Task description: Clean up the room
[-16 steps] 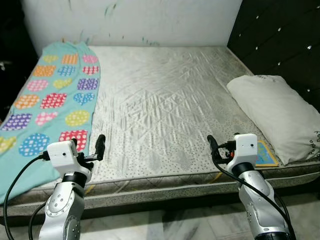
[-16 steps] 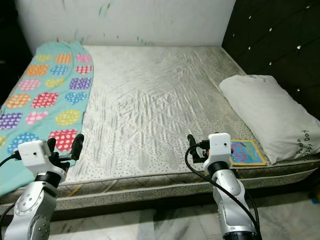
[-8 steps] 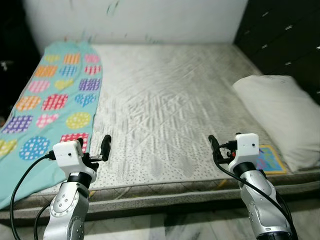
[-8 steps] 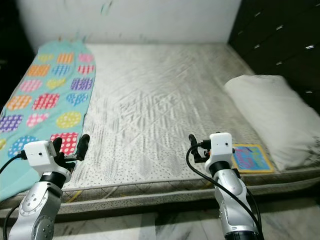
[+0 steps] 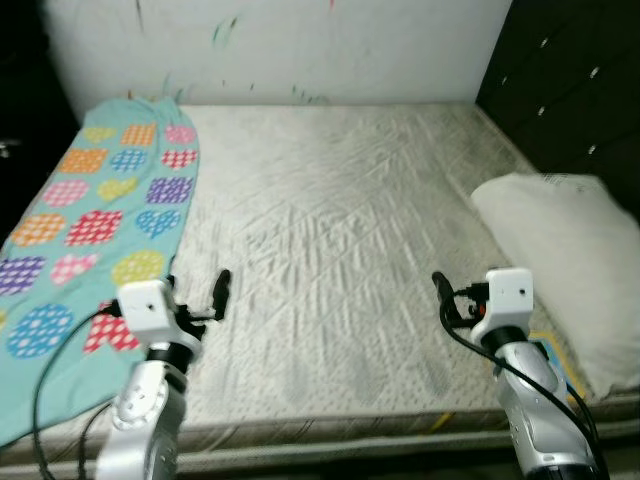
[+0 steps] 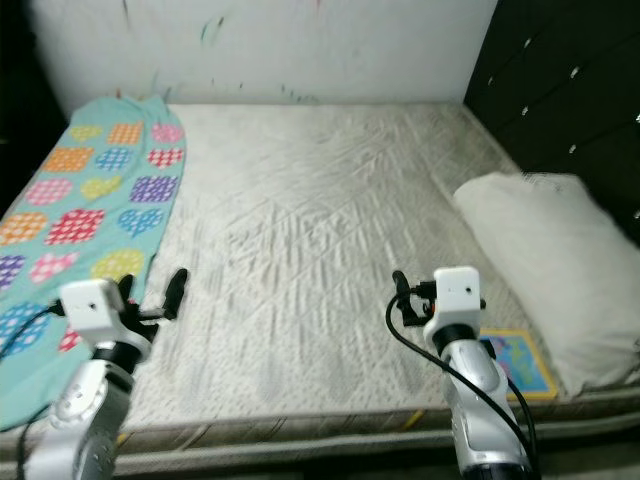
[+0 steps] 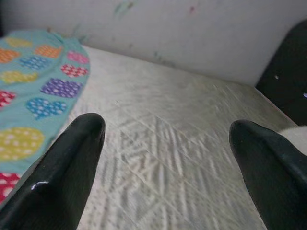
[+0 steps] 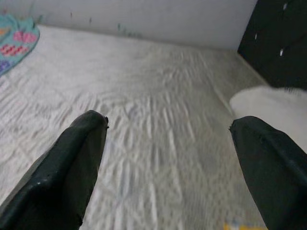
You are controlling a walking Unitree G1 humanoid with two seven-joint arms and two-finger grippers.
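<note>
A bare quilted mattress [image 5: 340,220] lies before me. A teal blanket [image 5: 100,210] with colourful patterned hearts runs along its left side. A white pillow [image 5: 560,220] rests at the right, and a small colourful book [image 6: 515,365] lies flat by the front right corner, just below the pillow. My left gripper [image 5: 197,295] hovers over the front left of the mattress next to the blanket's edge, open and empty, its fingers [image 7: 72,158] spread wide. My right gripper [image 5: 465,300] is raised over the front right, left of the book, also open and empty, fingers [image 8: 72,158] wide apart.
A white wall [image 5: 300,50] with small paint marks stands behind the bed. A dark tufted headboard [image 5: 570,90] rises along the right side. Black cables loop from both wrists. A dark gap lies to the left of the blanket.
The camera has moved closer to the bed, so the floor has mostly dropped out of sight. Both arms keep the same raised pose with fingers spread.
</note>
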